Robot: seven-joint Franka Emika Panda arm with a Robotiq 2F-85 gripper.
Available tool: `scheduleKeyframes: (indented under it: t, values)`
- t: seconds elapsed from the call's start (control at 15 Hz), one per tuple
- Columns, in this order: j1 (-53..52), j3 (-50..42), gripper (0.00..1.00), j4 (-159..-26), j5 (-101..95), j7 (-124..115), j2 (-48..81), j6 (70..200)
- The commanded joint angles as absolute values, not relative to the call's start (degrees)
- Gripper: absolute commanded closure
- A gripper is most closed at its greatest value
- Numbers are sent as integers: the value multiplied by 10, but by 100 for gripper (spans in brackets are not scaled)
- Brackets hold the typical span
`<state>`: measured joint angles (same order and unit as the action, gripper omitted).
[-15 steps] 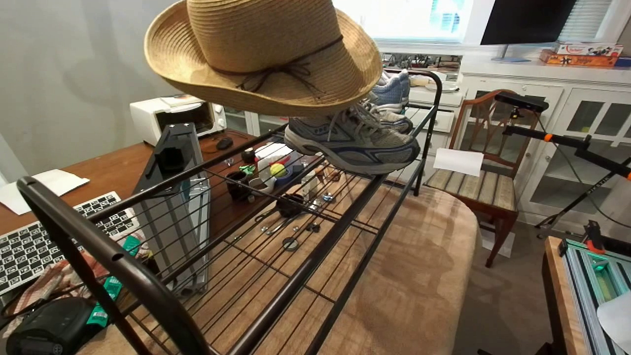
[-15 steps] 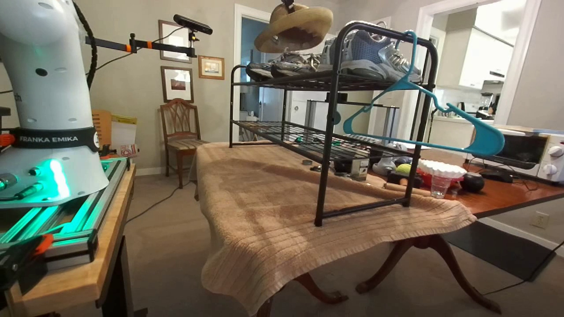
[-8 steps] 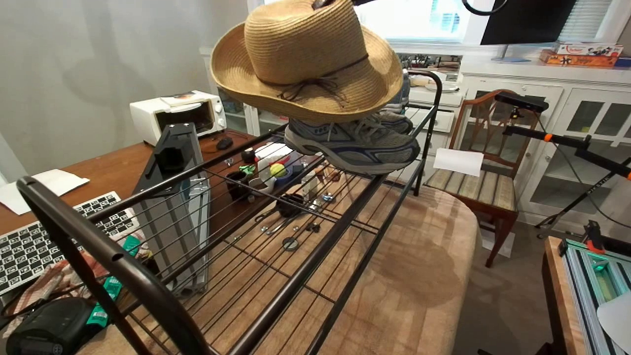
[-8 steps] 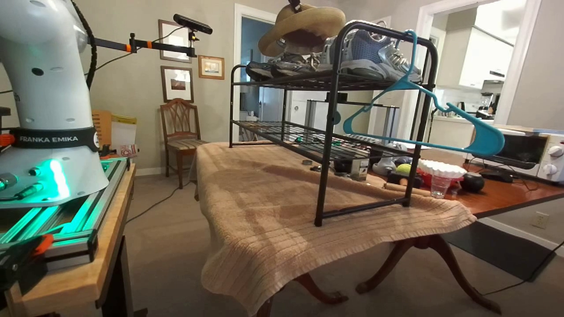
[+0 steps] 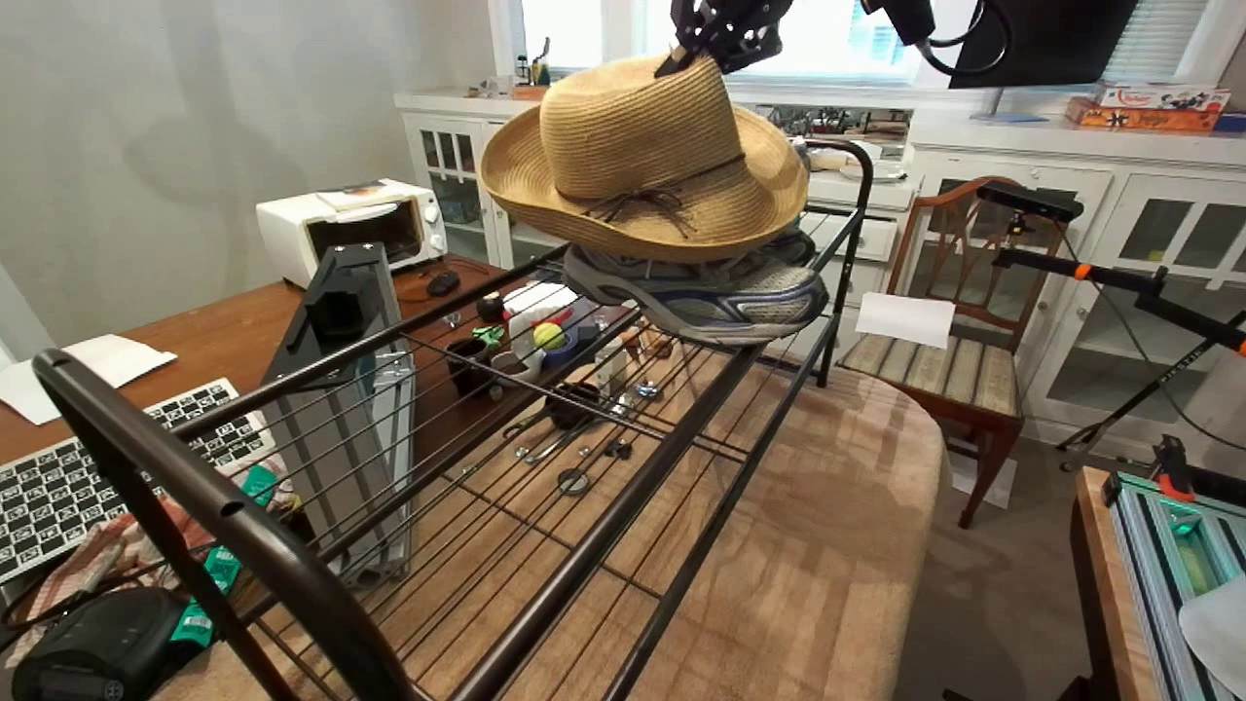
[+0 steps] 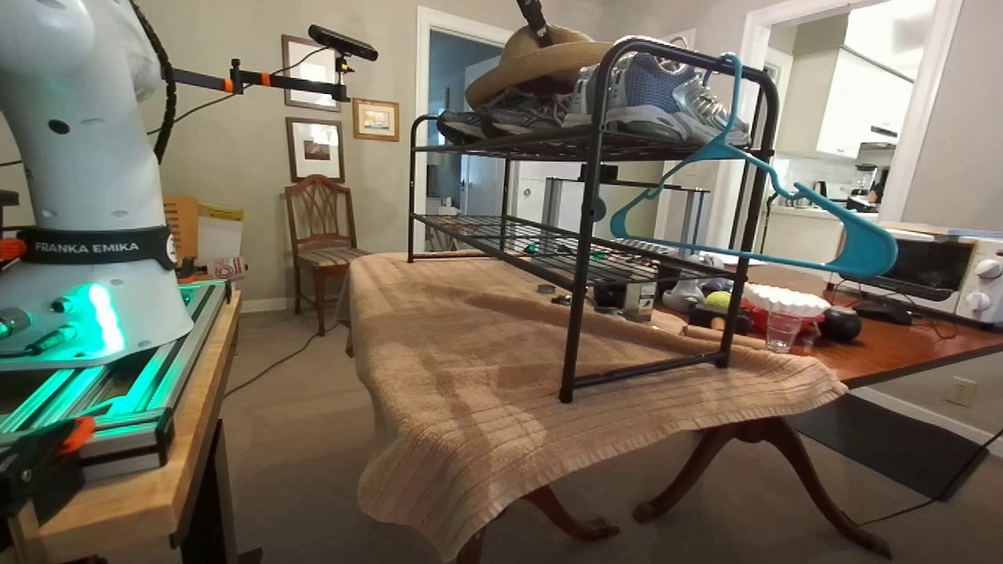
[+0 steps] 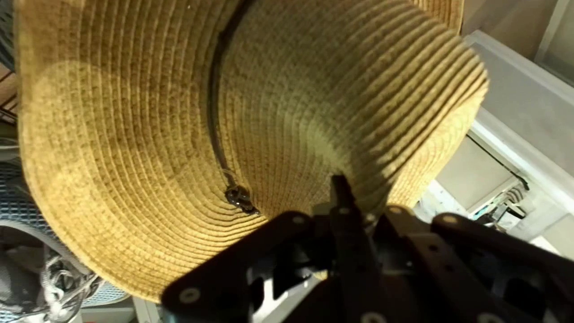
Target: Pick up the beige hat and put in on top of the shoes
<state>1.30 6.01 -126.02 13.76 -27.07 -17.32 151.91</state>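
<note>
- While the gripper [image 5: 689,64] pinches it at the top edge of its crown, the hat [image 5: 638,156] sits low over the grey shoes [image 5: 730,300].
- Narrow-set fingers [image 7: 345,202] grip a fold of the straw; the wrist view shows the crown creasing toward them.
- The hat is right way up and slightly tilted, brim curled upward, with a brown bow [image 5: 642,202] at the base of the crown.
- Its brim hides the upper part of the grey shoes; whether they bear its weight is hard to see.
- Those shoes stand on the top shelf of a dark metal rack [image 5: 255,534].
- On the same shelf, beside them, are blue shoes [image 6: 654,86], near the end where a blue hanger [image 6: 862,247] hangs.
- Under the rack, a brown towel [image 6: 462,368] covers part of the table [image 6: 901,345].
- Apart from it, the robot arm [image 6: 86,172] stands on a wooden bench [image 6: 188,423].
</note>
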Motion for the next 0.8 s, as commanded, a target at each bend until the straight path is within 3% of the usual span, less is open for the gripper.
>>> scheduleKeyframes:
  t: [0.0, 0.33, 0.4, 0.53, 0.73]
  values:
    - [40, 74, 98, -1277, 93, -331, -184, 1514]
    - [40, 77, 98, -1273, 76, -360, -182, 1492]
    - [38, 78, 68, -1273, 76, -361, -183, 1493]
    - [24, 72, 61, -1272, 96, -341, -183, 1500]
    - [21, 73, 38, -1266, 93, -340, -183, 1501]
